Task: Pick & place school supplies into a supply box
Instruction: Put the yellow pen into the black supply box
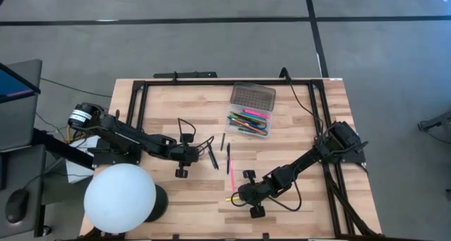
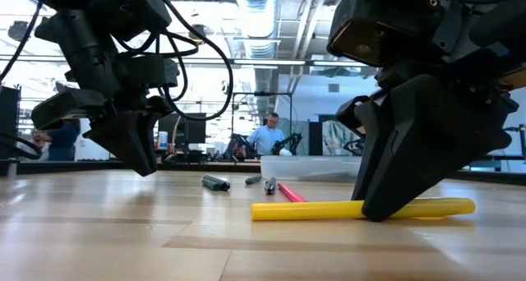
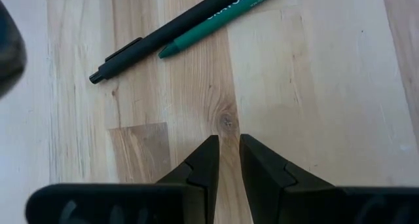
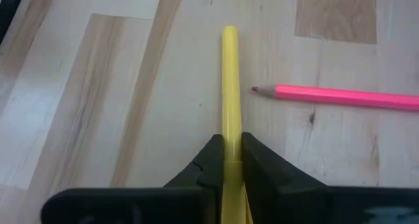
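A yellow pen (image 4: 229,73) lies on the wooden table near its front, and my right gripper (image 4: 229,145) is shut on it. A pink pencil (image 4: 340,95) lies just beyond it, also seen in the high view (image 1: 230,174). The supply box (image 1: 248,121) stands at the far middle with several coloured pens inside, its dotted lid (image 1: 252,94) beside it. My left gripper (image 3: 227,142) hovers left of centre, its fingers a narrow gap apart with nothing between. A black pen (image 3: 163,34) and a green one (image 3: 216,18) lie flat ahead of it. My right gripper pinches the yellow pen's shaft (image 4: 229,129) between its two fingers, a little off the middle of its length (image 2: 362,209). The fingers slant down from the table's right, in line with the pen. The pen lies flat on the table.
A white globe (image 1: 120,197) stands at the near left corner. A black metal frame (image 1: 211,81) runs along the table's far and side edges. More dark pens (image 1: 225,146) lie loose at mid-table. Bare wood lies between the pens and the box.
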You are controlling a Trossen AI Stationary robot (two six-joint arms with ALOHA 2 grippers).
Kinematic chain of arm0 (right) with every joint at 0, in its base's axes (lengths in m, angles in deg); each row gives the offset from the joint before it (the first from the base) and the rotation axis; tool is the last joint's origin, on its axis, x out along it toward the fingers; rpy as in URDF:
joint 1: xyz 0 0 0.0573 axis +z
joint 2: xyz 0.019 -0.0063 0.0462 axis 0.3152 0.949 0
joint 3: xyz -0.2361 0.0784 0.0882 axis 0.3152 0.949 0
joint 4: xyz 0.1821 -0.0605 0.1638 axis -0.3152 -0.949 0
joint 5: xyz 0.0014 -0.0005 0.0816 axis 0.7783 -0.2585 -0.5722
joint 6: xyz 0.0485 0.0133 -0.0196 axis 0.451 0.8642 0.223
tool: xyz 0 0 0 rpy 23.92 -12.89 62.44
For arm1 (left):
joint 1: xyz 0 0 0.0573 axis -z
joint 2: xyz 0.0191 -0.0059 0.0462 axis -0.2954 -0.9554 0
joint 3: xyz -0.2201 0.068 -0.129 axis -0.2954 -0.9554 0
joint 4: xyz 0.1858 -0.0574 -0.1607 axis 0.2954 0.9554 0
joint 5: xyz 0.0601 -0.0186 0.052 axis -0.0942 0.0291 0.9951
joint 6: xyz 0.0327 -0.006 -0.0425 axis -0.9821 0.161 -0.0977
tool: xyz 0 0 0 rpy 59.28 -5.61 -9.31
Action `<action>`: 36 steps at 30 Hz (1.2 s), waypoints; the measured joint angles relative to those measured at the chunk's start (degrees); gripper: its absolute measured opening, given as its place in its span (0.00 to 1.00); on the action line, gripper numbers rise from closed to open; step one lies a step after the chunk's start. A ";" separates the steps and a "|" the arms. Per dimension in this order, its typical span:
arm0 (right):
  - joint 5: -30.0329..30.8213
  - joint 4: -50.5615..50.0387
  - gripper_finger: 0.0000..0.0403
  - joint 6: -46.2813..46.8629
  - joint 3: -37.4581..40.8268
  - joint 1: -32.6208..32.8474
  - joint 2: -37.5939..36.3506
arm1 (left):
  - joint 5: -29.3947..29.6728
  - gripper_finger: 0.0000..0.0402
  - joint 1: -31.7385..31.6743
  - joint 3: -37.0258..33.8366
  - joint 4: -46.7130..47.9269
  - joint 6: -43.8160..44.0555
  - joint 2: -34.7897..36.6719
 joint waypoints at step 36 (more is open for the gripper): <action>3.84 -1.46 0.06 -2.95 0.50 1.57 -2.25 | -0.02 0.14 -0.01 0.02 -2.36 -1.49 0.02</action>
